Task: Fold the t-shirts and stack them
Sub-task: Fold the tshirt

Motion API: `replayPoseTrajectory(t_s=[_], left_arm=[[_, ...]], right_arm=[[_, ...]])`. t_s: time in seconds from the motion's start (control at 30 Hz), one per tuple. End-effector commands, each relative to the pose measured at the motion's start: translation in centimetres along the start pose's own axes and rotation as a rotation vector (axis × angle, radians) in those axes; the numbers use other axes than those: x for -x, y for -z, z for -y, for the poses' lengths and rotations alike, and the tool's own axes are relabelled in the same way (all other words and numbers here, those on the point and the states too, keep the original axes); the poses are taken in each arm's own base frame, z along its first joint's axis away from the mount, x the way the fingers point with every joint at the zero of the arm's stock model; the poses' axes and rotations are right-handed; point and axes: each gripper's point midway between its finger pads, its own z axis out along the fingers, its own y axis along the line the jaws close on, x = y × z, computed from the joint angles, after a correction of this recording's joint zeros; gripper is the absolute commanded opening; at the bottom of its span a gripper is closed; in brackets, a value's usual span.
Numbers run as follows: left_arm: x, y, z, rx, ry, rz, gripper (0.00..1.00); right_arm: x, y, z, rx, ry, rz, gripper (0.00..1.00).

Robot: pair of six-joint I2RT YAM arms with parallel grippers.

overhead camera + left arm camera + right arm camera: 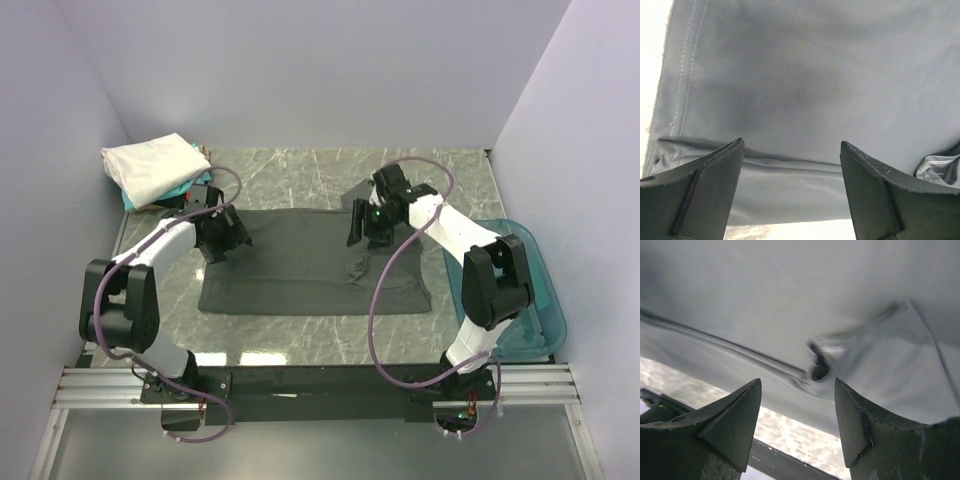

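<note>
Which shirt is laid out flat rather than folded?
The dark grey shirt, spread open in the middle. The white shirt and teal shirt sit folded in a stack at the far left corner.

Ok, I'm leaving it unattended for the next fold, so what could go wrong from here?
1. The dark grey t-shirt is bunched into a crease right by the open right fingers; closing there could pinch extra layers and fold the wrinkle in.
2. The open left fingers sit near the shirt's corner; an uneven grab might skew the fold.
3. The left arm sits close to the folded stack and could nudge it.
</note>
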Motion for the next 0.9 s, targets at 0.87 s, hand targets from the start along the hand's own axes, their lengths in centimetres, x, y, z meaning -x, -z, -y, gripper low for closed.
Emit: replayPoseTrajectory(t_s=[0.87], left_arm=[[-6.3, -3.4, -4.9, 0.057, 0.002, -0.102, 0.84]], right_arm=[[-10.6, -4.6, 9.1, -0.157, -0.228, -0.134, 0.67]])
